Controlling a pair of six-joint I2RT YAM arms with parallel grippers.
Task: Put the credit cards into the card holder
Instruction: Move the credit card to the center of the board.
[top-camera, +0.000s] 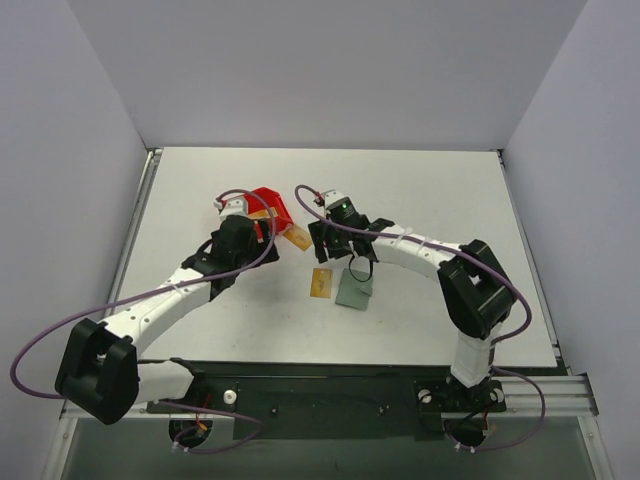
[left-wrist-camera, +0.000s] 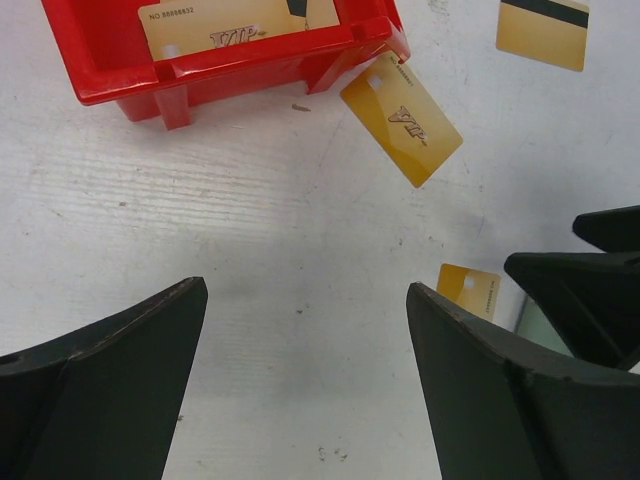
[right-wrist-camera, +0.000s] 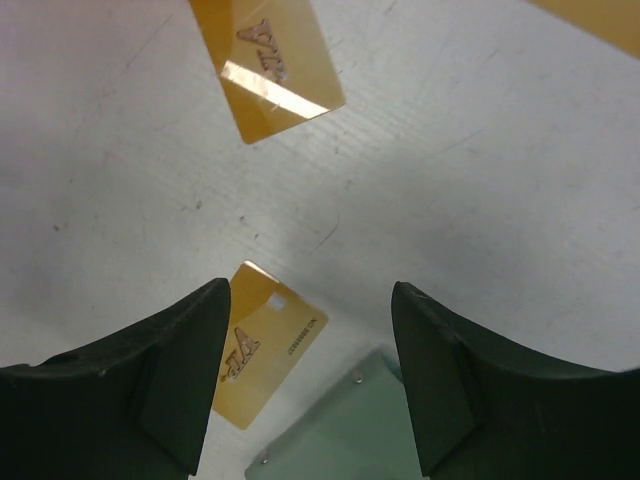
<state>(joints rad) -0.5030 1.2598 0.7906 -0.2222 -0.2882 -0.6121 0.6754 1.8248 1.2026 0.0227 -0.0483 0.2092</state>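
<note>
**A:** Closest to the overhead camera are the arm bases (top-camera: 190, 428). What lies beyond them?

**B:** On the table (top-camera: 200, 180), the left gripper (top-camera: 258, 232) hangs beside the red bin (top-camera: 272, 205). The right gripper (top-camera: 345, 262) hangs just behind the card holder (top-camera: 355, 291), which lies flat near mid-table. One credit card (top-camera: 321, 283) rests just beside the holder's left edge, and another (top-camera: 297, 237) lies near the bin.

**A:** And from the left wrist?

**B:** That gripper's fingers (left-wrist-camera: 120, 370) are spread wide, with only bare table between them. The bin ahead has cards (left-wrist-camera: 220, 25) inside and a loose one (left-wrist-camera: 400, 118) just off its corner. A striped card (left-wrist-camera: 543, 30) lies farther right. Only a pale green sliver of the holder (left-wrist-camera: 533, 325) shows, next to the other arm's dark fingers.

**A:** And the right wrist?

**B:** Its fingers (right-wrist-camera: 470, 400) also stand apart and grasp nothing. A card (right-wrist-camera: 265, 345) lies on the table, partly hidden by the left-hand finger. The holder's corner (right-wrist-camera: 340, 430) is just beside it, low between the fingers. Two more cards (right-wrist-camera: 268, 65) lie farther off.
</note>
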